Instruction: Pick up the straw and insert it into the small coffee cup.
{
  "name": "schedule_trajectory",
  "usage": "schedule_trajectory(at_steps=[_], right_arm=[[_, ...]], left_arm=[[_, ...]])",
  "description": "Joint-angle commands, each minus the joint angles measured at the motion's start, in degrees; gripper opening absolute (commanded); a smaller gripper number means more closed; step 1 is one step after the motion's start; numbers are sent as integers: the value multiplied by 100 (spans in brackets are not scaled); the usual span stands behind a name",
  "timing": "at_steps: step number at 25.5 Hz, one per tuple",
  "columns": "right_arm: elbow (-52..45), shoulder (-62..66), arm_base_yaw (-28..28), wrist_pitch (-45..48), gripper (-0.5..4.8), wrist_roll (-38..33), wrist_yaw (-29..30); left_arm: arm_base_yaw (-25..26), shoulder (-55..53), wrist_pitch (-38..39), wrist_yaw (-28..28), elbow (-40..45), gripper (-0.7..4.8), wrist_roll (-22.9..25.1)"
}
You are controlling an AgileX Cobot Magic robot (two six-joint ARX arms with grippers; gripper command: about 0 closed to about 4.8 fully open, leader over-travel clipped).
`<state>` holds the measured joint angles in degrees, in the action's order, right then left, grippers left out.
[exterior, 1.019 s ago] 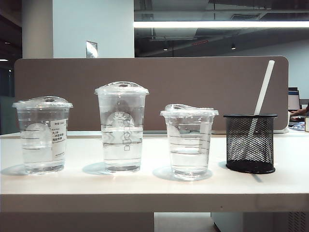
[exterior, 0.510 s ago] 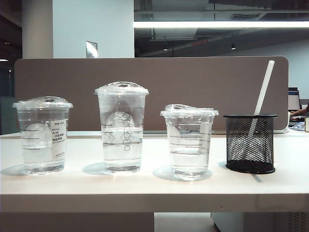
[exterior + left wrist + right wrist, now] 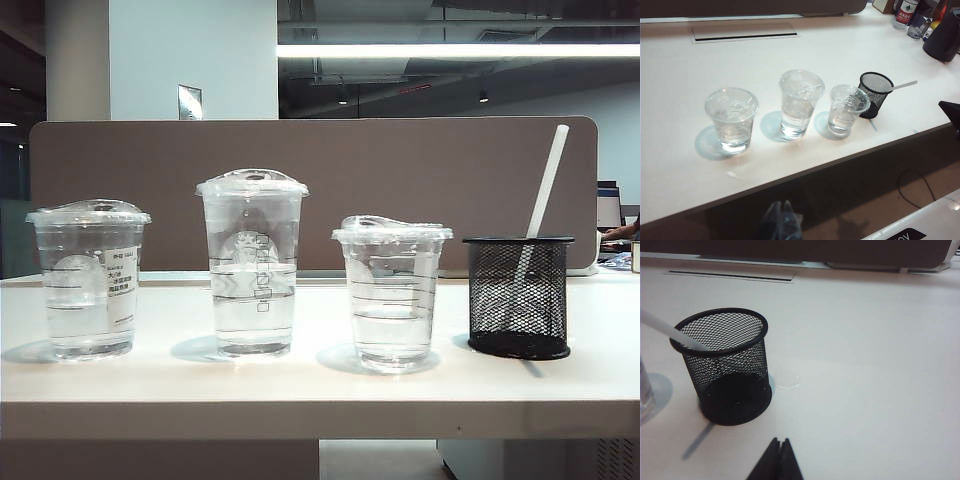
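Exterior view shows no arm yet; the straw [image 3: 545,185] leans in the black mesh holder [image 3: 518,297], rightmost on the table [image 3: 300,385]. Right claw [image 3: 779,442] hangs near the holder, tips together; left claw [image 3: 781,206] sits off the table edge, tips together too. We should spread the right claw, then pinch the bare shaft above the rim. Straw: thin, white, straight. Small coffee cup [image 3: 391,290]: clear, lidded, just beside the holder.

Black mesh holder [image 3: 519,297] to the right of two larger lidded cups [image 3: 252,262], apparently part-filled with water.
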<state>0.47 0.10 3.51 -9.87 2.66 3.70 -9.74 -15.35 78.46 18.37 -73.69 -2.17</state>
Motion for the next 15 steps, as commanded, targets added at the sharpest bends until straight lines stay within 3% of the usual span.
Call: schedule_trajectory(at_steps=[1, 4, 6, 8, 9, 11, 15], right_arm=[[-42, -7, 7, 114, 3, 26, 48], [118, -7, 4, 160, -2, -817, 48], [494, -7, -7, 138, -2, -1502, -323], [979, -2, 0, 142, -3, -1668, -710], [1239, 11, 0, 140, -3, -1554, -828], [2450, 175, -9, 83, -3, -343, -1115], [4092, 977, -9, -197, -2, 1134, -1753]], left_arm=[[2, -7, -57, -17, -13, -5, 4], [2, -7, -35, -37, -13, -4, 254], [2, 0, 28, -37, -13, -4, 428], [2, 0, 39, -33, -13, -4, 435], [2, 0, 35, -33, -13, -4, 435], [2, 0, 33, -33, -13, -4, 433], [2, 0, 33, -33, -13, -4, 433]])
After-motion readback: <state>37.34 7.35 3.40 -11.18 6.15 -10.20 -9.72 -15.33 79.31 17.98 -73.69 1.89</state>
